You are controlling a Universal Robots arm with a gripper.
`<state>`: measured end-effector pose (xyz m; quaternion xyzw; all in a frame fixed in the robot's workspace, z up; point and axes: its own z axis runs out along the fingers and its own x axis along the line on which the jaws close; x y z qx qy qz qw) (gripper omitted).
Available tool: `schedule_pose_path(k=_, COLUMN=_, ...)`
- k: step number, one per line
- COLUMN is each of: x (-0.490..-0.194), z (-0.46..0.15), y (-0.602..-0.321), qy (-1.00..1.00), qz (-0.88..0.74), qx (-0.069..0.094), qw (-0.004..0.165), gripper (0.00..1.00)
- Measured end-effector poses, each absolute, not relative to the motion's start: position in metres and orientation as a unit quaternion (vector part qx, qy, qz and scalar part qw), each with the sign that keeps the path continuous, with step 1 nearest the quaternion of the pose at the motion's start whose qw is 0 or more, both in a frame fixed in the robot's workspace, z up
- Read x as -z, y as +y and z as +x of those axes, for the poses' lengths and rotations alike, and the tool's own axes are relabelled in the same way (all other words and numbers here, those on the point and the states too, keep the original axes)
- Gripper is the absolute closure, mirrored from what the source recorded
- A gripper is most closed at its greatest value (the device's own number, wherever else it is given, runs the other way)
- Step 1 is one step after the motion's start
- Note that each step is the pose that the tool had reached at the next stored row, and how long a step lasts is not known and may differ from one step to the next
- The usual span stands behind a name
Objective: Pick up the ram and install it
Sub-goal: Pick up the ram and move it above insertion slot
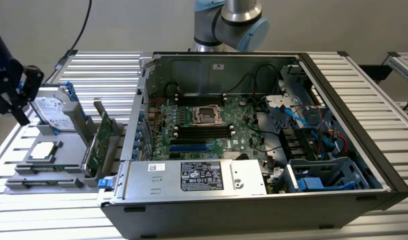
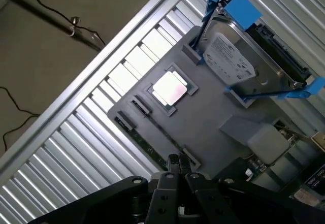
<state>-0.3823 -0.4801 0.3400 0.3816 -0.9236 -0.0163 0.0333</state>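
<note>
Silver slats of the bench [image 1: 70, 65] hold a grey tray [image 2: 213, 132], where the ram [image 2: 152, 142] lies long and thin along the tray's edge, one end just below the gripper [image 2: 177, 162], its fingers pressed together, holding nothing.

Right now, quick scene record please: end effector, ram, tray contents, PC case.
end effector: over the grey tray, nearest the ram
ram: edge-on in its tray slot, not installed
tray also holds: CPU; hard drive in a blue caddy
PC case: open, on the exterior view's right of the tray
memory slots: black, no stick seated
</note>
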Motion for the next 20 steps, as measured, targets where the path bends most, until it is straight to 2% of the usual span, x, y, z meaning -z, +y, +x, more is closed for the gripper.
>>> schedule_pose_path(k=20, x=-0.3388, z=-0.3823, y=-0.48, qy=-0.839, qz=0.542, qx=0.009, qw=0.036, gripper=0.89)
